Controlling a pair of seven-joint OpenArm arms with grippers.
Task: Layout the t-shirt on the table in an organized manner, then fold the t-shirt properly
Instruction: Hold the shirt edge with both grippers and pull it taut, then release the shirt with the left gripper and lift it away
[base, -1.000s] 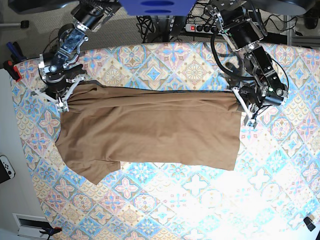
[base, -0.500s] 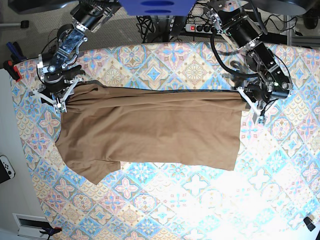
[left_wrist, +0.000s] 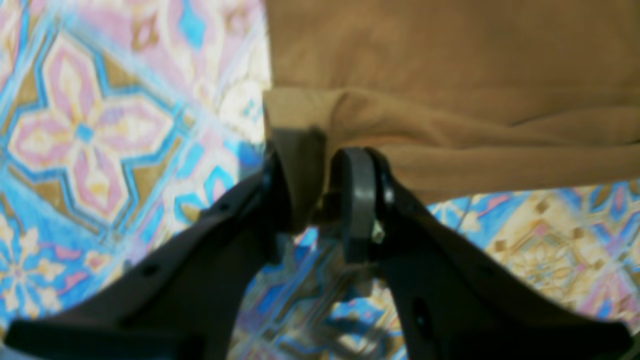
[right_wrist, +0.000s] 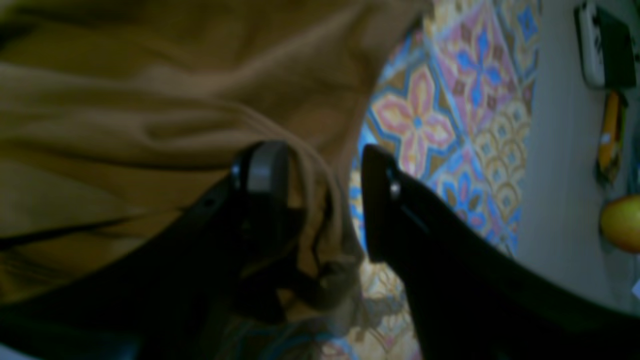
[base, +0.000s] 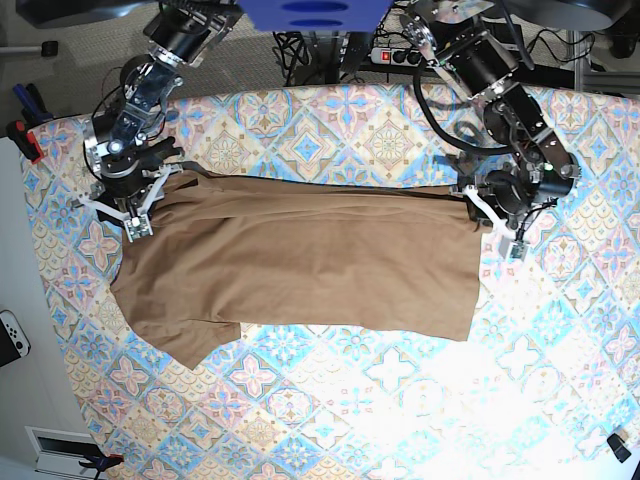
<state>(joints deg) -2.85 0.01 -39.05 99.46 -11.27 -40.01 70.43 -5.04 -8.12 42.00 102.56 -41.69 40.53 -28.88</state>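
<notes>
— Where was the t-shirt?

— Spread flat across the patterned worktop, one sleeve pointing toward the near edge in the base view.

— And the left claw?

— Clamped on a bunched corner of the fabric at the shirt's far edge.

— The right claw?

— Its jaws stood apart at the opposite far corner. A fold of cloth lay between them, draped against one finger, the other clear of it.

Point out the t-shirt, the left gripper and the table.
t-shirt (base: 300, 260), base view, middle of the flat brown fabric.
left gripper (left_wrist: 322, 192), left wrist view, between the fingertips pinching the shirt's edge.
table (base: 400, 400), base view, bare patterned cloth below the shirt.
</notes>
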